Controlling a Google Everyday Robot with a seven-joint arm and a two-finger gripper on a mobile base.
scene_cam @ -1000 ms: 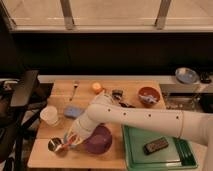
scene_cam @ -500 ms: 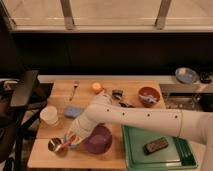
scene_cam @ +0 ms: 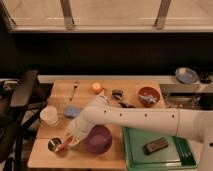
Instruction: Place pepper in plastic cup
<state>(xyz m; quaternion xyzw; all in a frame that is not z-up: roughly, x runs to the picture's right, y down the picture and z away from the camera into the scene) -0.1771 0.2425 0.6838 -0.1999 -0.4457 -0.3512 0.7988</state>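
While gripper (scene_cam: 69,143) clutches pepper (scene_cam: 64,146) | stiff, light, slick | grip mid-body | plastic cup (scene_cam: 72,111) close by.

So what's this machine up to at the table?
A robot arm reaches across the wooden table to its front left corner. Its gripper is low there, beside the purple bowl and right by a shiny plastic cup, with the orange-red pepper at its tip. The pepper is meant for that shiny cup, which sits in front of a whitish tumbler. It is not in that cup yet.
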